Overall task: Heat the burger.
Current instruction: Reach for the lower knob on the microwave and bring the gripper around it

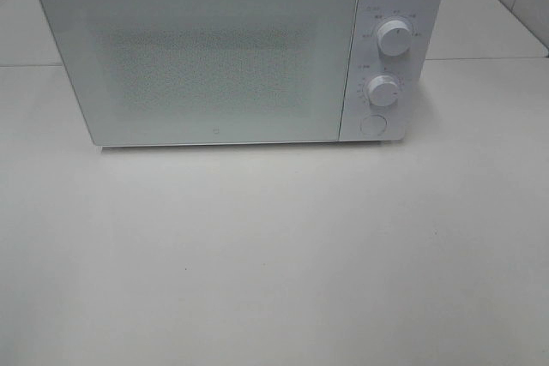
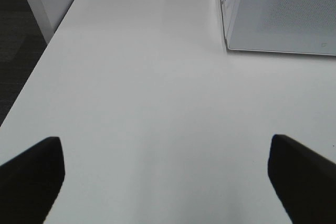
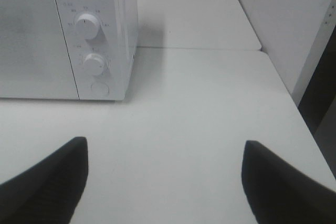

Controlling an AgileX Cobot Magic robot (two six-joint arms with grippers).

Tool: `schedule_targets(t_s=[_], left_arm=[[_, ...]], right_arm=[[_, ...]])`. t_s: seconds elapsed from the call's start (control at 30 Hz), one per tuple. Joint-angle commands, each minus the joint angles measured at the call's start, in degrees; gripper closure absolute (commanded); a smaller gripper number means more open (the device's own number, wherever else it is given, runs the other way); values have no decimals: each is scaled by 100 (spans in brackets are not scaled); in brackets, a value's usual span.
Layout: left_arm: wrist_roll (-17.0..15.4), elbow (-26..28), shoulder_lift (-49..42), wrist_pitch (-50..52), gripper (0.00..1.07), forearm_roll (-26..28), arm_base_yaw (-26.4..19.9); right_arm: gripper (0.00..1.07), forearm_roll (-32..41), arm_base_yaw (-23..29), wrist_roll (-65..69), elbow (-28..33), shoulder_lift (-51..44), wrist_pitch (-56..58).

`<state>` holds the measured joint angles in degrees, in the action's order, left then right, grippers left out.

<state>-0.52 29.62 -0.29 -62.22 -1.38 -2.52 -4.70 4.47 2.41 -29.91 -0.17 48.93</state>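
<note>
The burger is out of view in every frame. A white microwave [image 1: 206, 57] stands at the back of the white table with its door shut; the frosted door shows nothing inside. Two round knobs [image 1: 394, 38] and a round button sit on its right panel. Neither arm appears in the exterior high view. My left gripper [image 2: 165, 182] hovers open over bare table to the left of the microwave [image 2: 283, 14], its dark fingers [image 2: 31, 177] wide apart. My right gripper [image 3: 165, 182] is open over bare table to the right of the microwave [image 3: 68, 35].
The white table [image 1: 274, 255] spreads in front of the microwave. A seam joins it to a second table behind [image 3: 194, 49]. A white wall panel [image 3: 283, 19] borders the right side, and dark floor [image 2: 16, 35] lies beyond the left edge.
</note>
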Motion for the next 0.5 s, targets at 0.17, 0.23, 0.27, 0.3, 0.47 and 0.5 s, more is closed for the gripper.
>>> schedule_targets(t_s=[0.17, 0.23, 0.27, 0.3, 0.47, 0.5], left_arm=[[-23, -17, -69, 92, 9, 6, -17], [-23, -17, -69, 92, 9, 6, -17], [-23, -17, -69, 92, 9, 6, -17], [-23, -17, -69, 92, 9, 6, -17], [-23, -17, -69, 92, 9, 6, -17], [-23, -17, -69, 92, 9, 6, -17]], right_arm=[[30, -46, -40, 6, -57, 395, -710], [30, -46, -40, 6, -57, 504, -802], [30, -46, -40, 6, -57, 710, -974], [31, -46, -40, 6, -57, 825, -1071], [31, -46, -40, 11, -57, 1364, -1501], [31, -46, -40, 11, -57, 1364, -1501]])
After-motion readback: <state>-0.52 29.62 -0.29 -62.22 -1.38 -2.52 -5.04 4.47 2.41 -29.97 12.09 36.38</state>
